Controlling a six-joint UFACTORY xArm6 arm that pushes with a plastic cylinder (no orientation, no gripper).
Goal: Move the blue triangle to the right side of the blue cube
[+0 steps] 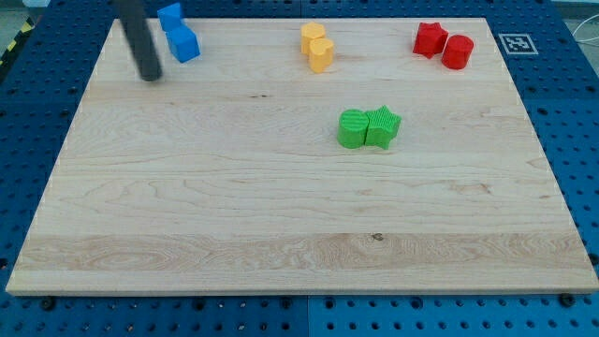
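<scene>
Wooden board (pixel 281 215) fills most of the view, sitting on a blue perforated table (pixel 37 112); no containers here, blocks lie straight on the wood in pairs. Top left: two blue blocks touching, the upper one at the board's top edge, which I take for the blue triangle (pixel 169 16) tho its shape is hard to read at this res, and the blue cube (pixel 183 43) just below and slightly to the view's right of it. Top centre: two yellow blocks (pixel 317 47), stacked close one above the other in the view, shapes unclear. Top right: red star-ish block (pixel 430 38) w/ a red cylinder (pixel 458 51) touching on its right. Mid-board, right of centre: green cylinder (pixel 353 129) and a green star-like block (pixel 382 126) side by side, touching. Fiducial tag (pixel 515 43) sits on the table off the board's top right corner. My tip (pixel 151 77) is moving low over the wood to the view's left of the blue pair, a bit below the cube's level, near but w/ a clear gap, not touching either. Rod (pixel 138 33) runs up and out the view's top. No jaws on this rig, just the rod, so nothing to open or close. Triangle sits up and right of the tip, above-left of the cube.
</scene>
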